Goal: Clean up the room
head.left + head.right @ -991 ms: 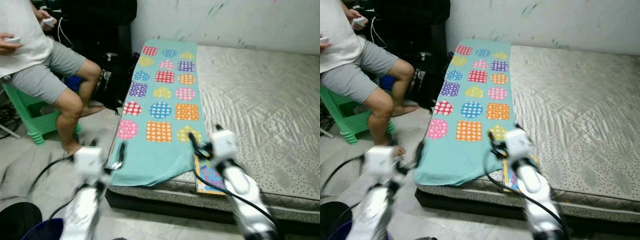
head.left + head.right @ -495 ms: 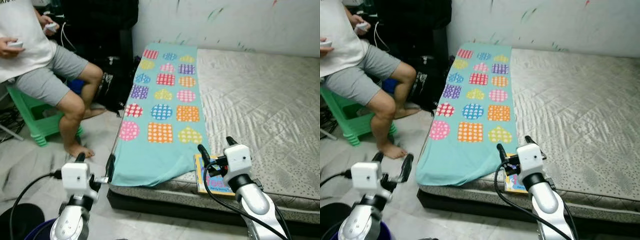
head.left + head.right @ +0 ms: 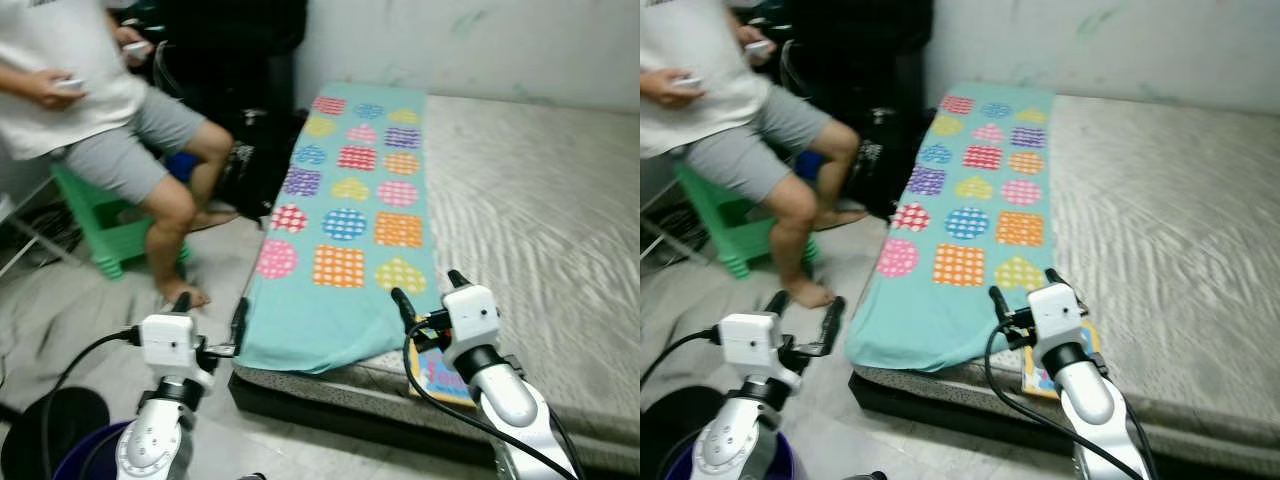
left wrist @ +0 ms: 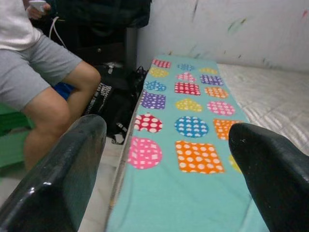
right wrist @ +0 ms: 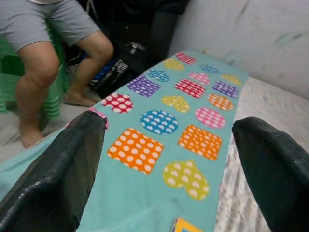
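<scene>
Bedroom: low mattress (image 3: 540, 190) against a marked white wall, tiled floor alongside; a person (image 3: 110, 120) sits on a green stool (image 3: 95, 225) beside black bags (image 3: 250, 165).

Head views — teal blanket (image 3: 350, 220) printed with dotted coloured shapes lies lengthwise on the mattress's left strip, near end draping over the edge. A picture book (image 3: 440, 370) lies flat on the mattress just beside the blanket's near right corner, partly behind the right arm. Left gripper (image 3: 210, 318) hovers over the floor, just off the blanket's hanging edge, fingers spread. Right gripper (image 3: 430, 295) hangs above the blanket's near right corner and the book, fingers spread, empty. Dark round bin (image 3: 60, 450) at the lower left.

Left wrist view — both black fingers (image 4: 58, 179) set wide, framing the blanket's length.

Right wrist view — fingers (image 5: 53, 179) wide; the book's corner (image 5: 186, 226) peeks at the blanket's hem.

Handling, as judged: blanket soft, light, will bunch and sag — best pinched at the two near corners. Book thin, stiff, flat; best taken by its overhanging or free edge
</scene>
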Robot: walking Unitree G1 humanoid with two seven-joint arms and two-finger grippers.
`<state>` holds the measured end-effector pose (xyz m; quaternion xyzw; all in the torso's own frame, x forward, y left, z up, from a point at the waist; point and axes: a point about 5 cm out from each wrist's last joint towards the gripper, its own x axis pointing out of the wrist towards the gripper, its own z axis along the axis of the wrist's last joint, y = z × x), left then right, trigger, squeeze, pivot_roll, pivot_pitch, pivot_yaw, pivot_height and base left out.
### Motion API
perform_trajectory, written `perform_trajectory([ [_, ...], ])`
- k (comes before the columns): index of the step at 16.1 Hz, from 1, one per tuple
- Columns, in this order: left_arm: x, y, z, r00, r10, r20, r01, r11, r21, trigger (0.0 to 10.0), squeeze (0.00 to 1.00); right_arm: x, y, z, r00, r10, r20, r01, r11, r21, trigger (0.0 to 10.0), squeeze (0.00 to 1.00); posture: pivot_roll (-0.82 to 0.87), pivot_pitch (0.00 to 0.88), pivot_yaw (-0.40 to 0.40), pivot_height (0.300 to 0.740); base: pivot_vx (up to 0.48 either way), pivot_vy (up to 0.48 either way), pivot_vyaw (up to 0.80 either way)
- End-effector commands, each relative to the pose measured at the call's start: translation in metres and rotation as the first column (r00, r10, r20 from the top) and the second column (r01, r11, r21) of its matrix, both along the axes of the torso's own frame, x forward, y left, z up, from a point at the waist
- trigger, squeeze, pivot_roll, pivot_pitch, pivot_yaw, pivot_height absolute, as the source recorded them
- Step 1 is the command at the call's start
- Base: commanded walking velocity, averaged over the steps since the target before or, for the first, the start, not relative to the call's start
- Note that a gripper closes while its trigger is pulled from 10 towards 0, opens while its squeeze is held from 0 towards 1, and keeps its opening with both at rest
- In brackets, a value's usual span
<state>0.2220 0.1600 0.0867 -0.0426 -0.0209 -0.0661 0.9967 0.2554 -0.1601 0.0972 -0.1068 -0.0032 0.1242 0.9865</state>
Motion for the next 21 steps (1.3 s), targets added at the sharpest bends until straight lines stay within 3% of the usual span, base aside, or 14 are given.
perform_trajectory([
  [1,0.0006,0.0049,0.0024,1.000,0.005,0.005,-0.005,1.000,0.011,10.0,0.00,0.0009,0.0044,0.0043,1.000,0.010,0.011,-0.010,1.000,0.009,10.0,0.00,0.04,0.053,-0.005,0.740,0.000,0.000,0.41],
  [9,0.0001,0.0034,0.0004,1.000,-0.007,-0.006,0.007,1.000,0.011,10.0,0.00,0.0011,0.0031,0.0038,1.000,0.006,0.004,-0.006,1.000,-0.002,10.0,0.00,0.04,0.059,-0.007,0.740,0.000,0.000,0.00],
  [21,0.0038,-0.0002,-0.0006,1.000,-0.027,-0.010,0.027,1.000,0.009,10.0,0.00,0.0052,0.0014,0.0022,1.000,-0.020,-0.013,0.020,1.000,0.024,10.0,0.00,0.03,0.051,-0.003,0.740,0.215,0.000,-0.06],
])
